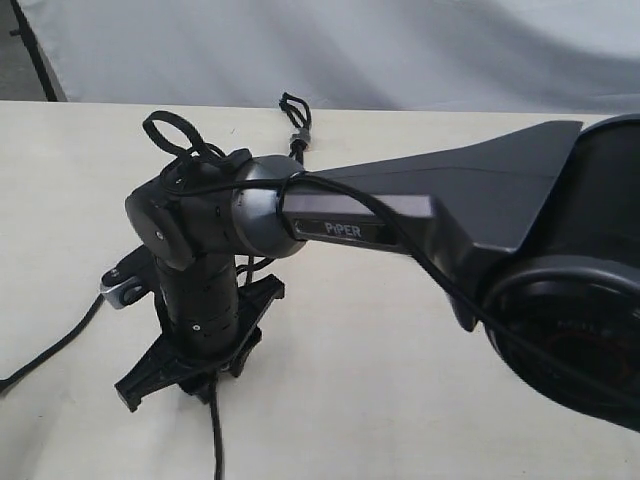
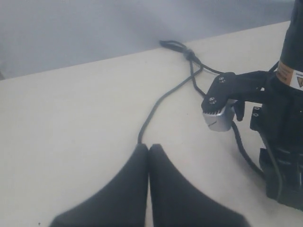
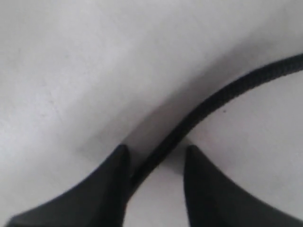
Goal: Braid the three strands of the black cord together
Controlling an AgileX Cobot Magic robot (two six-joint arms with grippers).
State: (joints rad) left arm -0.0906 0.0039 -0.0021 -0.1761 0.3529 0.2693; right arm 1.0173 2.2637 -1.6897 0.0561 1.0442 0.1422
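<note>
left gripper (image 2: 149, 150) clenched, 1 strand (image 2: 156, 101) ending at its tips, open table (image 2: 71, 118) beside them; right wrist cam shows right gripper (image 3: 156, 150) released, straddling the cord (image 3: 227, 93)

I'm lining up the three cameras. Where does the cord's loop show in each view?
Exterior: loop top centre, at the table's far edge.
Left wrist: loop upper middle, at that edge.
Right wrist: not in it; one strand only.
Shared: right arm; the right wrist view shows its fingers astride the strand.
</note>
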